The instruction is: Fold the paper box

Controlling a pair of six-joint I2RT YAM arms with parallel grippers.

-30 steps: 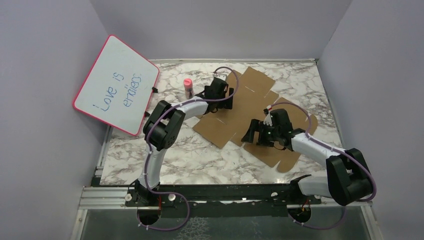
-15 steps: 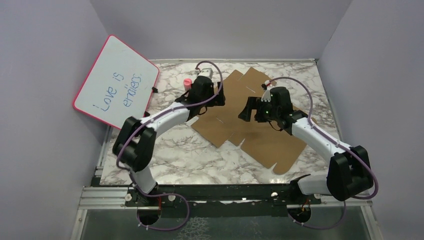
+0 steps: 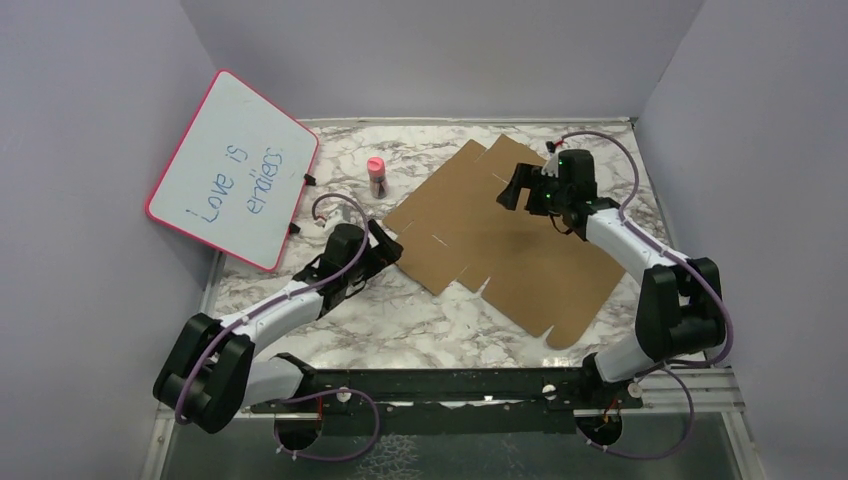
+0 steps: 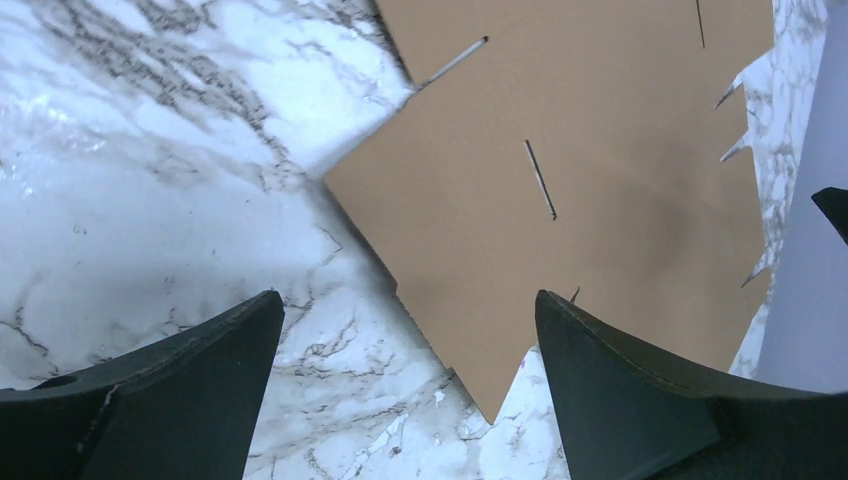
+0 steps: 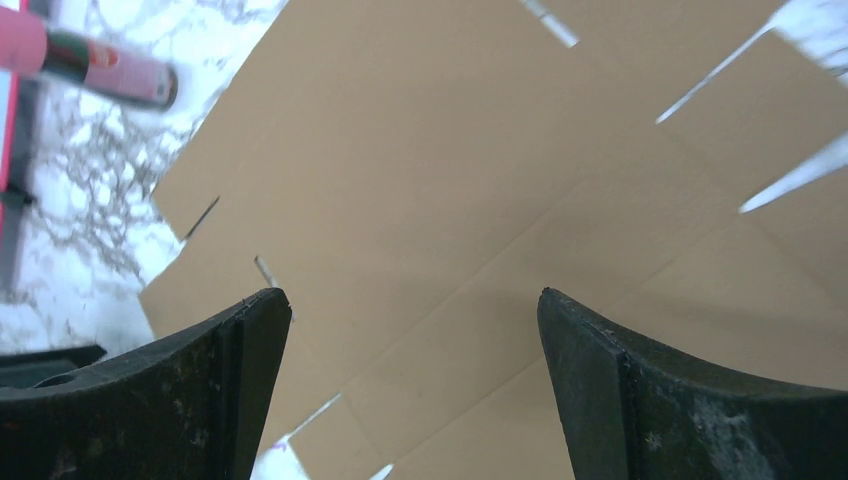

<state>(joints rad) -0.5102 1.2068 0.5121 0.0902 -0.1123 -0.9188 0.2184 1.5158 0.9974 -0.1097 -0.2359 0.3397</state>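
A white board with a pink frame (image 3: 233, 170) leans tilted against the left wall (image 3: 80, 200). It carries blue handwriting that begins with "Love is". Near its right corner, a small container with a pink cap (image 3: 376, 177) stands upright on the marble-patterned table (image 3: 400, 320). Pale lilac walls surround the table on three sides.

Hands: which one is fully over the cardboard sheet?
The right hand, open above the far end of the cardboard sheet; the left hand sits at its left corner, partly over the marble table.
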